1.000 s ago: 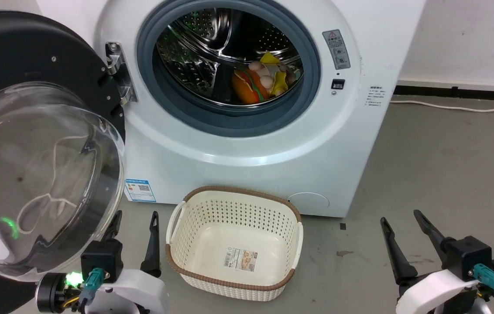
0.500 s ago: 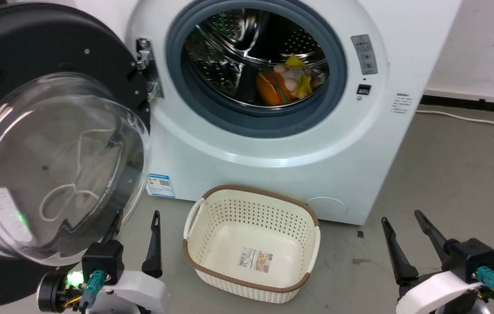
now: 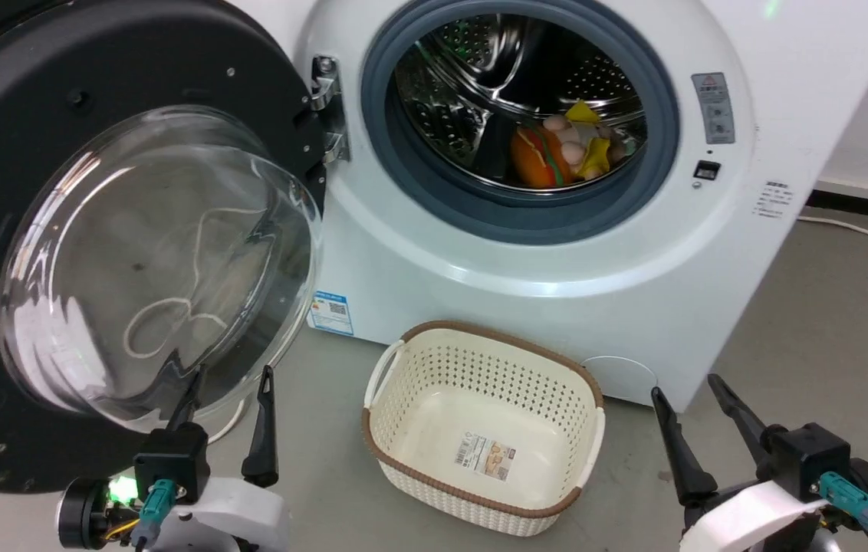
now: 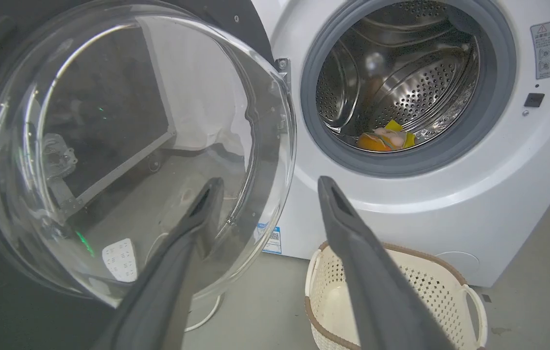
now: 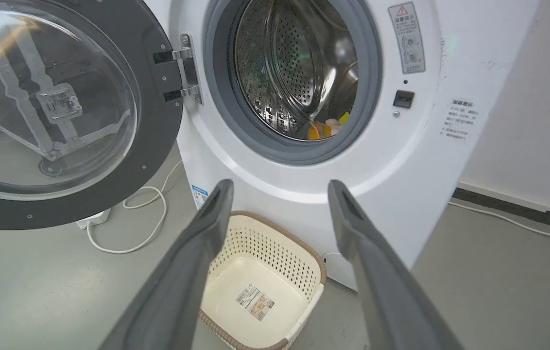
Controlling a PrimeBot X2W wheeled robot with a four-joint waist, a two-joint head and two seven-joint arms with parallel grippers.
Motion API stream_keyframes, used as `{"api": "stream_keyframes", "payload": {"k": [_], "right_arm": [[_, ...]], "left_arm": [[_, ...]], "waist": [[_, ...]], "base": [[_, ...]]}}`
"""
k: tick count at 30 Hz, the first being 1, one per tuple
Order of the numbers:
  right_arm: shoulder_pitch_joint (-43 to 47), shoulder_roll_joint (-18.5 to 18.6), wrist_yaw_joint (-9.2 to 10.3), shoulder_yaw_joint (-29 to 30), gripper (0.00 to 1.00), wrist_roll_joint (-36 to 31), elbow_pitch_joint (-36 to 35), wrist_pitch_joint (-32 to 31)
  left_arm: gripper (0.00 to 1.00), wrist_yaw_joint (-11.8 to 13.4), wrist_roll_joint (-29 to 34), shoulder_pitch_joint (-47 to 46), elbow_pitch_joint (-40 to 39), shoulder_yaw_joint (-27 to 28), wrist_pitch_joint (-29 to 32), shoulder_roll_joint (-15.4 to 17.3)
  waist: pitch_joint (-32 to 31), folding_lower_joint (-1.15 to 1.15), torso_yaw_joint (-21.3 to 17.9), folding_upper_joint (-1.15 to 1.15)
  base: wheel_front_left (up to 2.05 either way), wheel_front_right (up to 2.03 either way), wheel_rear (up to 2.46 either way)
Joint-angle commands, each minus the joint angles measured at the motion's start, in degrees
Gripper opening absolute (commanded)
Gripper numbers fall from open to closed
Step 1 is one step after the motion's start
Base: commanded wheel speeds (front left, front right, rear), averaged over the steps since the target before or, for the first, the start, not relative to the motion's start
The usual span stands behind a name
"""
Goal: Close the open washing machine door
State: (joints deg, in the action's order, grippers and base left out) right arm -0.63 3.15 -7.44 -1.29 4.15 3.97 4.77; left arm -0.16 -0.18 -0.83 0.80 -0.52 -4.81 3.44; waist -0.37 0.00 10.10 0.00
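**Condition.** The washing machine door (image 3: 150, 261) is standing swung wide to the robot's left on its hinge (image 3: 324, 100), well apart from the opening of the washing machine (image 3: 557, 284), whose drum (image 3: 526, 84) is holding soft toys (image 3: 557, 153). The left hand (image 3: 231, 376) is hovering spread and empty just below the door's glass bowl; contact cannot be confirmed. The right hand (image 3: 685, 386) is likewise spread and empty, near the cream basket (image 3: 495, 331).

**Recommendation.** The left hand should be reaching behind the door's far edge, away from the hinge. It should be pushing on the black rim rather than the glass and following the arc until the latch is seating. The basket appears low enough to clear.

**Change.** Compared with half a second ago, washer, door and basket are sitting further right in the head view, so the camera is turning, not the things. Door angle and both hands are appearing unchanged.
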Motion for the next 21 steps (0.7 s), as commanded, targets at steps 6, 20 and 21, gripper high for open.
{"api": "stream_keyframes", "payload": {"k": [6, 20, 21], "right_arm": [[-2.24, -0.11, -0.02, -1.78, 1.0, 0.85, 1.89, 1.34], [-4.36, -0.14, -0.02, -4.62, 1.0, 1.61, 4.77, 3.02], [-4.41, -0.14, -0.02, -4.73, 1.0, 1.69, 4.9, 3.14]], "left_arm": [[1.0, 0.56, -0.5, 1.06, -0.88, 0.7, -1.31, 0.25], [1.0, 1.06, -0.55, 2.03, -1.85, 1.27, -2.98, -0.04], [1.0, 1.11, -0.53, 2.09, -1.89, 1.25, -3.1, -0.06]], "waist": [[0.73, 0.0, 2.19, 0.0], [1.49, 0.0, 5.92, 0.0], [1.51, 0.0, 6.17, 0.0]], "base": [[0.0, 0.0, 0.0], [-0.04, -0.04, -0.04], [-0.06, -0.06, -0.06]]}}
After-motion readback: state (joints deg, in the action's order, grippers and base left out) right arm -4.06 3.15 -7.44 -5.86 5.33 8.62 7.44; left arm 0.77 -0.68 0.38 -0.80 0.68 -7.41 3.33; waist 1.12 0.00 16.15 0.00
